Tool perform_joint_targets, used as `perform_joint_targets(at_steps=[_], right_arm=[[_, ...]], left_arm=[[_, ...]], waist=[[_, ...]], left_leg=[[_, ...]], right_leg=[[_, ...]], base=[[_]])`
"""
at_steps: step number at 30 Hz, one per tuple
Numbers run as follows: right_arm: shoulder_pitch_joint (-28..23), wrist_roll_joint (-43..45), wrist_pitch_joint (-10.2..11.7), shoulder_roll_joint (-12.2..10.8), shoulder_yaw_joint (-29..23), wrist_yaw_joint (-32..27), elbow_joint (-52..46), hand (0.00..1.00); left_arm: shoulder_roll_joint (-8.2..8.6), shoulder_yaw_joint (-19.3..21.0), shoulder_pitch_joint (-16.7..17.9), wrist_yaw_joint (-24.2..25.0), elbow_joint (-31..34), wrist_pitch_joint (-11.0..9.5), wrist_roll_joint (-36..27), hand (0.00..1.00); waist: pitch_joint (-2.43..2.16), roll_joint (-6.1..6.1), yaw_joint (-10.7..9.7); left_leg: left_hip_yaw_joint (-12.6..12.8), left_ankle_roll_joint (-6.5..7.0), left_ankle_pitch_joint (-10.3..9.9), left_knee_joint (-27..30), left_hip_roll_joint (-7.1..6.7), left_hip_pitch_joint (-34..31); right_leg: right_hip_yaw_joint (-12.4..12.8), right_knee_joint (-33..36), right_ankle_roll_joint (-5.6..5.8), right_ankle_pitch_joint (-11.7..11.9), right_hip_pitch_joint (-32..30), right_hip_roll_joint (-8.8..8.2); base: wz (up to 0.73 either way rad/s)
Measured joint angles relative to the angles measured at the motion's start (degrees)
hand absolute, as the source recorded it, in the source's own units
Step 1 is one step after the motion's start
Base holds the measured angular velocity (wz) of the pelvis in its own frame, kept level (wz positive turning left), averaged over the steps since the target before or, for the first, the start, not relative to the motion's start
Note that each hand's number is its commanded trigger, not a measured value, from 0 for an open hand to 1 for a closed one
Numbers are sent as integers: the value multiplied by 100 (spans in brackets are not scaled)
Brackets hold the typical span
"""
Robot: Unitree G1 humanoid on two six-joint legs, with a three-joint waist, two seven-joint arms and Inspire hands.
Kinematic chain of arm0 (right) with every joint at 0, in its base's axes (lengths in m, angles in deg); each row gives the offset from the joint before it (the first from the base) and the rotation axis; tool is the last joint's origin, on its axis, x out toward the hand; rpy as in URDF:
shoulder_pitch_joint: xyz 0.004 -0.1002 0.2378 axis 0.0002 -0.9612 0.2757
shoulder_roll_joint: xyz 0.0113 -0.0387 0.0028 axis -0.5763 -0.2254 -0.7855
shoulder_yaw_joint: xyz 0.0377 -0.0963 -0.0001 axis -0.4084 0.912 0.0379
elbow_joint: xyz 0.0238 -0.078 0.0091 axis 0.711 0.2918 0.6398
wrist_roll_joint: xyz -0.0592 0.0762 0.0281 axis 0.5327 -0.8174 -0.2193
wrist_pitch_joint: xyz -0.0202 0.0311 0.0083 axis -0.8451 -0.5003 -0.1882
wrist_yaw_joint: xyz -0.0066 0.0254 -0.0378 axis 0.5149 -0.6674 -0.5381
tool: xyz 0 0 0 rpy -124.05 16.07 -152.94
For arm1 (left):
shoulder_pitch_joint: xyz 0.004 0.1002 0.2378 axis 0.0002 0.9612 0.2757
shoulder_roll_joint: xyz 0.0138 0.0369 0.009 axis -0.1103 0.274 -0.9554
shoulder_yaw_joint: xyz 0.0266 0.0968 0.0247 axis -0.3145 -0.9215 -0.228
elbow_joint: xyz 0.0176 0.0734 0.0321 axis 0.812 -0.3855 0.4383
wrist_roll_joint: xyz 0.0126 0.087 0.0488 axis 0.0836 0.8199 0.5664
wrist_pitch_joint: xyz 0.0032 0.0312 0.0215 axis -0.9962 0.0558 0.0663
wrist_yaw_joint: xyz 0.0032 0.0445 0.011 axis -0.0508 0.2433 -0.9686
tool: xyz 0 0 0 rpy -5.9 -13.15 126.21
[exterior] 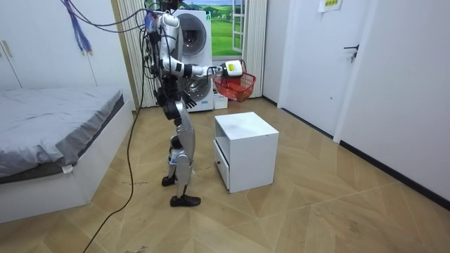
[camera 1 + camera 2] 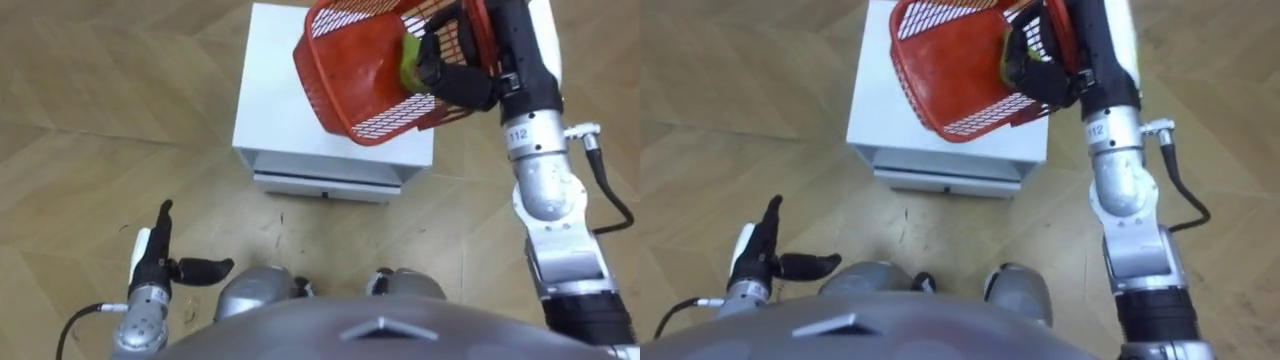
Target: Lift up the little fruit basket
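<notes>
A humanoid robot stands at a white cabinet (image 2: 290, 110) in a bedroom, its right hand (image 2: 455, 70) curled tight around the handle of the red fruit basket (image 2: 365, 75), which hangs clear of the cabinet top and tips away from the fingers toward the robot's left. One green fruit (image 2: 410, 62) lies inside, pressed against the wall just beside the gripping fingers; whether more fruit sits in the basket cannot be told. The left hand (image 2: 160, 255) hangs low at the robot's side, fingers straight and thumb spread, holding nothing and well apart from the basket. The lift looks all but complete. To finish it well, the wrist would likely need to roll so the basket's open mouth faces up, since the tilt puts the load off to one side of the fingers and could let the fruit roll out. A firm, steady curl on the handle matters more than extra height. In count: one basket, one visible fruit, one cabinet with one drawer (image 2: 325, 182) below its top, and in the room view one bed (image 1: 49, 133) and two stacked front-loading machines behind the robot.
</notes>
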Motion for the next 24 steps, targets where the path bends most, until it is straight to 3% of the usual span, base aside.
perform_joint_targets(at_steps=[5, 10, 13, 15, 16, 17, 18, 19, 20, 21, 24], right_arm=[[3, -148, 0, -4, -9, -74, 35, 100], [33, -235, 2, -34, 12, -94, 360, 100], [261, -190, 30, -47, 167, -334, 913, 100], [504, -41, 32, -109, 233, -523, 1480, 100], [564, 16, 33, -154, 248, -567, 1636, 100], [718, 35, 58, -211, 303, -689, 2057, 100], [847, -26, 69, -200, 272, -774, 2432, 100], [899, -49, 64, -177, 196, -772, 2544, 100], [1089, -42, 34, -253, 144, -780, 2849, 100], [1207, -28, -9, -290, 191, -756, 3026, 100], [1274, 39, 13, -349, 203, -775, 3057, 100]], left_arm=[[18, -5, -42, 28, -13, 180, 113, 0], [20, 1, -92, 48, 51, 328, 409, 0], [20, 2, -253, 67, 47, 395, 476, 0], [68, 3, -546, 161, 14, 476, 519, 0], [84, 1, -617, 174, -25, 470, 507, 0], [130, -11, -821, 226, -172, 453, 511, 0], [215, -110, -1040, 245, -308, 425, 509, 0], [262, -161, -1136, 252, -321, 410, 512, 0], [286, -190, -1315, 245, -423, 385, 532, 0], [327, -209, -1433, 236, -625, 391, 571, 0], [370, -161, -1529, 234, -860, 401, 568, 0]], waist=[[-9, -14, -1], [-3, 14, 33], [-5, 14, 1], [1, 40, 2], [4, 32, -11], [103, -129, -13], [63, -99, -24], [0, 0, -19], [16, -56, 137], [19, -68, 234], [27, -59, 309]], left_leg=[[-4, -134, 72, -366, 83, 236], [2, -140, 76, -438, 133, 266], [36, -140, 76, -403, 164, 77], [84, -141, 76, -234, 172, -184], [175, -167, 63, 52, 169, -354], [418, -363, 30, 991, 154, -1000], [390, -456, 88, 580, 180, -1548], [372, -472, 388, 231, 299, -1815], [647, -97, 845, 329, 369, -2082], [630, -83, 860, 191, 348, -2059], [626, -90, 864, 11, 273, -1972]], right_leg=[[-32, -387, -54, 53, 241, 150], [21, -575, -102, 99, 307, 246], [-26, -641, -127, 139, 149, 276], [-10, -673, -164, 175, 0, 260], [81, -736, -183, 215, 17, 189], [595, -859, -148, 260, 87, 6], [736, -813, -116, 263, -29, -59], [680, -713, -41, 212, -181, -29], [616, -493, 143, 8, -406, -110], [302, -440, 141, 40, -542, -125], [-191, -556, 101, 76, -482, -139]], base=[[-2], [-9], [-3], [12], [32], [60], [66], [44], [0], [-14], [-8]])
